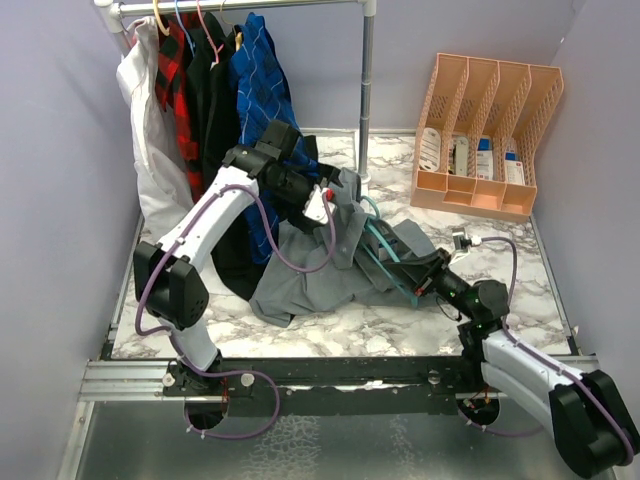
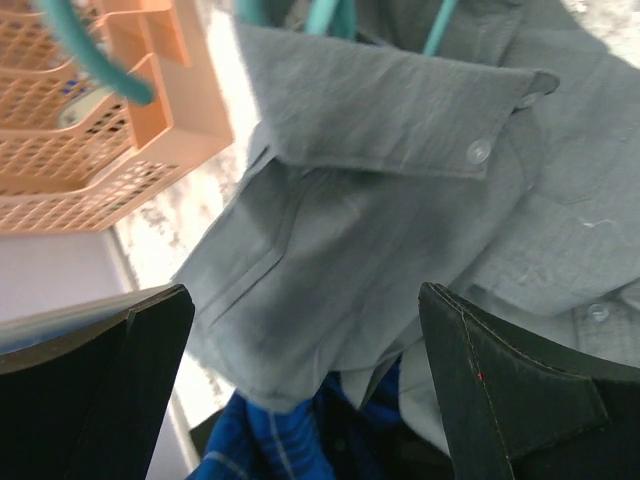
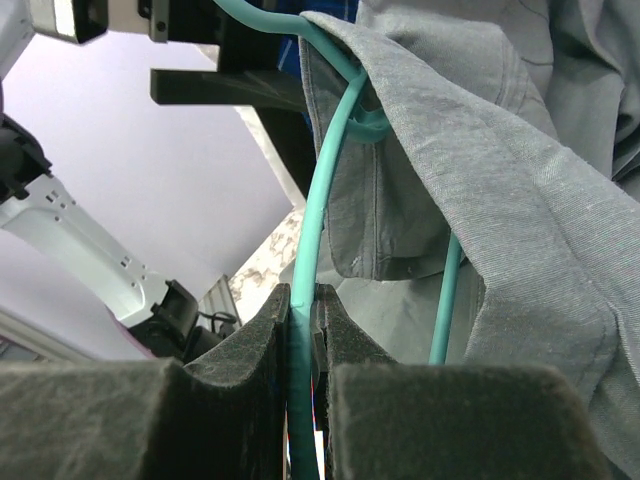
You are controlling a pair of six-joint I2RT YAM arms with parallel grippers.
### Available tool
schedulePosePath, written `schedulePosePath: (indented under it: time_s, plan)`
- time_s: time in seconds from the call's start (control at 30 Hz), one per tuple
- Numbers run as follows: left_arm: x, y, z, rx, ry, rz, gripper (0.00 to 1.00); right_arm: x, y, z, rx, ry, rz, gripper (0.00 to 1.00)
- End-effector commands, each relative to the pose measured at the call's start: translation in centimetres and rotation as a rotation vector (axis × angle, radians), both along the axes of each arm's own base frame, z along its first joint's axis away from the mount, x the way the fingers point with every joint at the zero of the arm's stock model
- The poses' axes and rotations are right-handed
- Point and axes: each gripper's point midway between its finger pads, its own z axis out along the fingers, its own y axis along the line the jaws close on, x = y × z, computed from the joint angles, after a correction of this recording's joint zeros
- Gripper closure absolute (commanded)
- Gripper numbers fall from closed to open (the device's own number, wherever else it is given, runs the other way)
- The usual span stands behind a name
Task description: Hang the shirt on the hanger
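Nearest me, the right gripper (image 3: 302,300) has its fingers pressed together on a thin bar of the hanger (image 3: 318,200), the teal plastic pinched between the two dark pads. From that grip the hanger runs away toward the middle of the table (image 1: 300,335), with its curved hook at the far end, close to the left gripper.

The shirt (image 1: 320,270) lies in a crumpled heap on the marble, between the two arms and a little left of centre. Part of it is raised off the table. In the right wrist view, grey cloth hangs over one arm of the hanger near its neck, and a second teal bar shows below the hem of that fold. How much of the shirt is on the hanger I cannot tell.

Further back, the left gripper (image 1: 325,205) hangs over the collar end of the shirt with its fingers spread wide and nothing between them. Its own camera looks down on the buttoned collar, with the hanger's teal just past it and some blue plaid cloth at the lower edge.

Behind the left arm stands the rack (image 1: 280,6), carrying a white garment (image 1: 150,140), a red plaid shirt (image 1: 175,70), something dark and a blue plaid shirt (image 1: 258,90). At the far right corner of the table sits a peach organizer (image 1: 485,130) with small items in its slots.
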Motion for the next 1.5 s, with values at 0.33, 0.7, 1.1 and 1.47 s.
schedulePosePath:
  time_s: [0.33, 0.7, 1.1, 1.47]
  plan:
    - [-0.6, 0.2, -2.5, 0.064, -0.009, -0.03, 0.01, -2.4, 0.9, -0.4, -0.06, -0.053, 0.129, 0.99]
    - [-0.4, -0.3, -2.0, 0.09, 0.034, -0.028, 0.01, -4.2, 0.9, 0.1, -0.102, -0.123, 0.179, 0.99]
    - [-3.9, 0.0, -2.8, 0.248, 0.18, -0.095, 0.17, -4.0, 0.9, 0.9, -0.106, -0.149, 0.172, 0.99]
    - [-7.4, 1.0, -6.3, 0.346, 0.323, -0.086, 0.31, -3.7, 0.4, 1.7, -0.085, -0.186, 0.12, 0.99]
